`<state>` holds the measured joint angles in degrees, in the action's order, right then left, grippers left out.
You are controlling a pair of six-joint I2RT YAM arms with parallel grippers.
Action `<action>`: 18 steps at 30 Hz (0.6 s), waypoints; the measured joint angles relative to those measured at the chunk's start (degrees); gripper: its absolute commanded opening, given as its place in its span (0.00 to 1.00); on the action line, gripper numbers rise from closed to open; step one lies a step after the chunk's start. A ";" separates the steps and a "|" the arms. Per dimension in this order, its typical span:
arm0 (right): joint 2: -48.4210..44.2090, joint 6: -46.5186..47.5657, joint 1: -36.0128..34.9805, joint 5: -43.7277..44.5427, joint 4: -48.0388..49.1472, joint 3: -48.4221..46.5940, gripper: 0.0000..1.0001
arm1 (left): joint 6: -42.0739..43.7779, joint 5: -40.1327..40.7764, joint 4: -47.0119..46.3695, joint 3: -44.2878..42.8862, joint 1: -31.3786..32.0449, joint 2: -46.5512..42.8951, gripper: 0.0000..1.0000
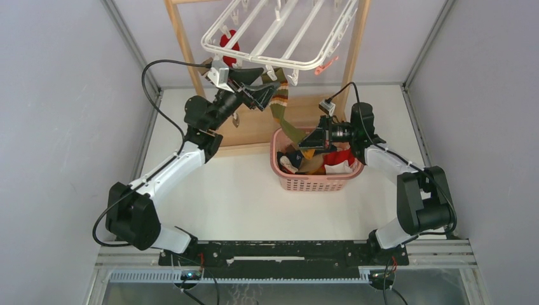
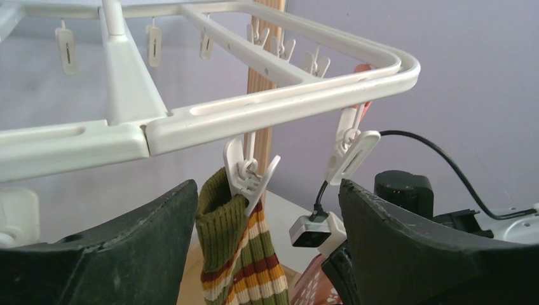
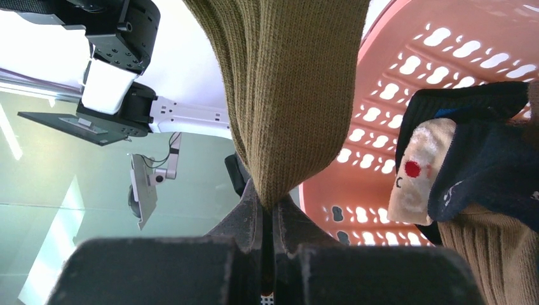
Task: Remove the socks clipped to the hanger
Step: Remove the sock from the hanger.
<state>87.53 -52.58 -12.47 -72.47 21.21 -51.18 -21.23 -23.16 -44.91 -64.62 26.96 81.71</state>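
Note:
The white hanger [image 1: 279, 38] hangs at the top, its rim [image 2: 267, 108] close above my left wrist camera. A white clip [image 2: 248, 175] pinches the cuff of an olive sock with red, yellow and white stripes [image 2: 235, 241]. My left gripper [image 2: 267, 210] is open around that cuff, and the sock sits nearer its left finger [image 2: 127, 241]. The sock [image 1: 279, 101] stretches down to my right gripper [image 1: 311, 140]. That right gripper [image 3: 268, 206] is shut on the sock's olive foot [image 3: 292, 95]. A red sock [image 1: 230, 44] hangs clipped at the hanger's left side.
A pink basket [image 1: 318, 181] below the hanger holds several socks, among them a navy one [image 3: 489, 152] and a cream one with a red dot [image 3: 416, 171]. An empty clip [image 2: 353, 152] dangles right of the striped sock. The wooden stand [image 1: 184, 44] rises behind.

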 measured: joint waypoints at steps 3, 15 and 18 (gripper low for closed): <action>0.07 0.02 -0.04 -0.02 -0.02 0.00 0.00 | -0.42 0.00 -1.01 0.00 0.00 -0.02 0.82; 0.13 0.87 -0.37 0.00 -1.75 0.00 0.00 | -1.88 0.09 -4.63 0.00 0.00 0.02 0.71; 0.11 0.87 -0.42 0.00 -1.75 0.00 0.00 | -1.97 0.24 -5.16 -0.04 0.00 0.15 0.69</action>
<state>87.64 -51.70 -12.88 -72.47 19.46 -51.18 -23.20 -22.92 -50.06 -64.66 26.96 81.87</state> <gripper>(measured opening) 0.032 0.709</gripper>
